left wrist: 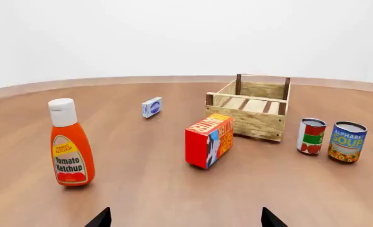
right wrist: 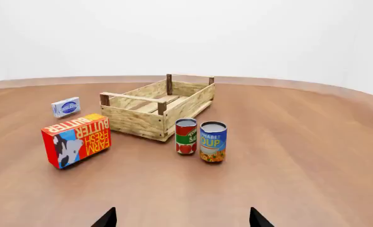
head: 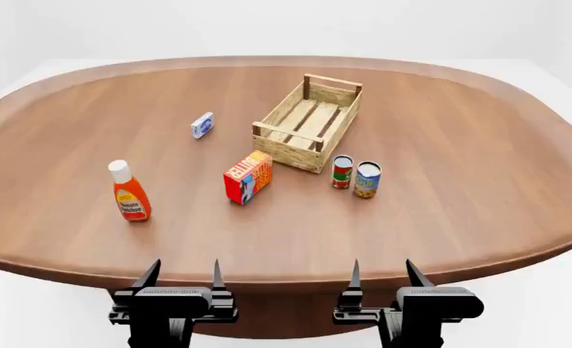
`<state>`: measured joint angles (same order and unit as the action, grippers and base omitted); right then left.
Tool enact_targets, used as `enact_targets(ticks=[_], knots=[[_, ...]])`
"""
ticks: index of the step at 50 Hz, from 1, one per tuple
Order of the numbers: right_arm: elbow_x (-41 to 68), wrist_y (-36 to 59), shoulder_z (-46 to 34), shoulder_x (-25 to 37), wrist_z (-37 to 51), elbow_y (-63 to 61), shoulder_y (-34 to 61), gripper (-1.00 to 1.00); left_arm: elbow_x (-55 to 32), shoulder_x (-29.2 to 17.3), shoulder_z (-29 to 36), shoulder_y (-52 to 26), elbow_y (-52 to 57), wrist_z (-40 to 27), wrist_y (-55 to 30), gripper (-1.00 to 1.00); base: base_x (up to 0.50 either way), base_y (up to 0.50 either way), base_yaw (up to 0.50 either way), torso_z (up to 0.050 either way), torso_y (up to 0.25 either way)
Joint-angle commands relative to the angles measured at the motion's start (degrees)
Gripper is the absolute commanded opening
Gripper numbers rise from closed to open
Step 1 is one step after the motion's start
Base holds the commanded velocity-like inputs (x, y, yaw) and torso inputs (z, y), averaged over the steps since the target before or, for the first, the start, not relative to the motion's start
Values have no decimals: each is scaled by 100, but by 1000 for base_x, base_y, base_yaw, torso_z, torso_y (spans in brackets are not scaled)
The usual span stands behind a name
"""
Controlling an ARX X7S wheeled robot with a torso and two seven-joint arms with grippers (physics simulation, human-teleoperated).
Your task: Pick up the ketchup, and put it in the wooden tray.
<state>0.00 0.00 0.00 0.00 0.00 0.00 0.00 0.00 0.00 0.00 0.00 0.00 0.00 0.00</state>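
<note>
The ketchup point(head: 129, 193), an orange-red squeeze bottle with a white cap, stands upright on the table's left side; it also shows in the left wrist view point(left wrist: 70, 144). The wooden tray point(head: 311, 122), a light slatted crate, sits empty at the table's middle back, and shows in the left wrist view point(left wrist: 249, 108) and the right wrist view point(right wrist: 153, 108). My left gripper point(head: 182, 276) is open and empty at the table's near edge, short of the ketchup. My right gripper point(head: 383, 275) is open and empty at the near edge too.
A red-and-orange butter box point(head: 248, 177) stands between ketchup and tray. A red-labelled can point(head: 342, 171) and a soup can point(head: 367, 179) stand in front of the tray. A small blue-and-white box point(head: 202, 125) lies left of the tray.
</note>
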Motion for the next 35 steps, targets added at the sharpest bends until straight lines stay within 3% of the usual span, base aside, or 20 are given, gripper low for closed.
enact_targets(ticks=[1, 11, 18, 28, 35], knots=[[97, 3, -116, 84, 116, -3, -5, 100, -122, -84, 84, -24, -4, -116, -10, 100, 0, 0, 0, 0, 0], [302, 200, -271, 268, 332, -307, -29, 100, -520, -270, 186, -95, 417, -268, -490, 100, 0, 0, 0, 0, 0], [571, 899, -315, 428, 279, -1069, 22, 100, -619, -429, 365, -151, 1207, -268, -1102, 100, 26, 0, 0, 0, 0], [797, 1994, -173, 810, 320, -2121, 424, 100, -771, -577, 548, -902, 2360, -329, -2333, 100, 494, 0, 0, 0, 0], [898, 2524, -123, 998, 302, -2304, 892, 100, -793, -669, 686, -1290, 2446, -303, -2571, 100, 500, 0, 0, 0, 0]])
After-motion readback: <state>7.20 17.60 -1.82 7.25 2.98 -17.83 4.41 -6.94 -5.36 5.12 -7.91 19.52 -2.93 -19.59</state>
